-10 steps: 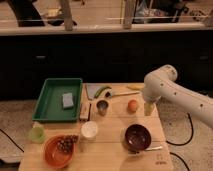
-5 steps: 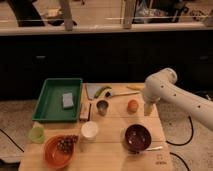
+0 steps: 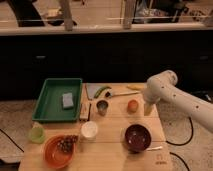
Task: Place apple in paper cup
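Observation:
The apple (image 3: 132,105), small and orange-red, sits on the wooden table (image 3: 115,122) right of centre. The paper cup (image 3: 89,129), white with a wide rim, stands upright near the table's front left of centre. My gripper (image 3: 148,108) hangs from the white arm at the table's right edge, just right of the apple and well above the table top. It holds nothing that I can see. The apple and the cup are well apart.
A green tray (image 3: 54,102) with a grey sponge (image 3: 67,99) lies at the left. A small metal cup (image 3: 102,106), a long green vegetable (image 3: 102,91), a dark bowl (image 3: 137,137), an orange bowl (image 3: 58,151) and a light green cup (image 3: 36,134) also stand on the table.

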Action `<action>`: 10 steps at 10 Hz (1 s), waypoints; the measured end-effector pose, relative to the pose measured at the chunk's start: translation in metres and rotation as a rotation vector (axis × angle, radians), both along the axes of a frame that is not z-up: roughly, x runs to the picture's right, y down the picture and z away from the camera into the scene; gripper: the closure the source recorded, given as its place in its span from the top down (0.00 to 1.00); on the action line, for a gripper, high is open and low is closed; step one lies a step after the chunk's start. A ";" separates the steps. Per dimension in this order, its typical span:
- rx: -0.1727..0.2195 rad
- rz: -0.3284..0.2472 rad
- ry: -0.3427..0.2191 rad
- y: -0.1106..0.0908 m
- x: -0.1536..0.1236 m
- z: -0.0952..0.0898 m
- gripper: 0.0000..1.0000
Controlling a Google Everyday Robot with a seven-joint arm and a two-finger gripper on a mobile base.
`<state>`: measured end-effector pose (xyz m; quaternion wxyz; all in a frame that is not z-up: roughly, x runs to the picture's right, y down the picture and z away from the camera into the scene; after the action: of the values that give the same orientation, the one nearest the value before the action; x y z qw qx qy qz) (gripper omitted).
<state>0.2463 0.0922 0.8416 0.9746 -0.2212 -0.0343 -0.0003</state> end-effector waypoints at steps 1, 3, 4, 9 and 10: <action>-0.001 0.002 -0.003 0.000 0.001 0.004 0.80; -0.003 0.007 -0.008 0.001 0.006 0.012 0.80; -0.003 0.009 -0.010 0.001 0.008 0.016 0.80; -0.014 0.008 -0.026 0.001 0.017 0.034 0.80; -0.015 0.005 -0.030 0.001 0.018 0.036 0.80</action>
<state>0.2642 0.0930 0.8780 0.9723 -0.2286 -0.0497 -0.0007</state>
